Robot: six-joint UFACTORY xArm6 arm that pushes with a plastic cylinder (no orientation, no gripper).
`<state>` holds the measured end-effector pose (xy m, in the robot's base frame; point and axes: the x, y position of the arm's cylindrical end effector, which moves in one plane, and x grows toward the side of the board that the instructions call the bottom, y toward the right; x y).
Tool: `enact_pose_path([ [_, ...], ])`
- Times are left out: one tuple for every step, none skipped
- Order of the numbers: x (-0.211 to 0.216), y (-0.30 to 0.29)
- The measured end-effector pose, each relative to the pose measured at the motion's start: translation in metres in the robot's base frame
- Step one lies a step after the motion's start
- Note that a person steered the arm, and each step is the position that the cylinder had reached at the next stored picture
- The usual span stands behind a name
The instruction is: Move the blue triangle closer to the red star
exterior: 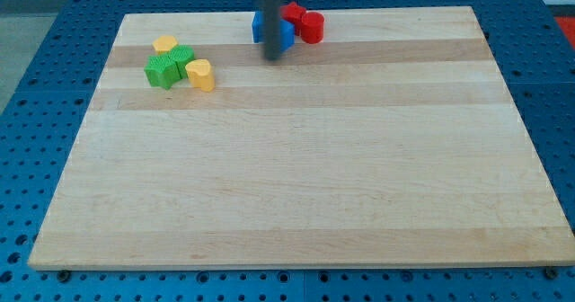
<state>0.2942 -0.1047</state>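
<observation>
The rod's tip (273, 57) is moving quickly just above the upper centre of the wooden board (296, 203), directly in front of the blue block (286, 34), partly covering it. The arm carries no jaws, so no grip state applies. The blue block touches a red block (294, 13); a second red block (312, 27) sits just right. Upper left: two green blocks (169, 66) between two yellow blocks (199, 74).
</observation>
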Motion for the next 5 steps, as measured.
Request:
enact_pose_path([
  [-0.006, -0.054],
  [-0.035, -0.06],
  [-0.055, -0.033],
  [-0.054, -0.001],
  [-0.053, 0.008],
])
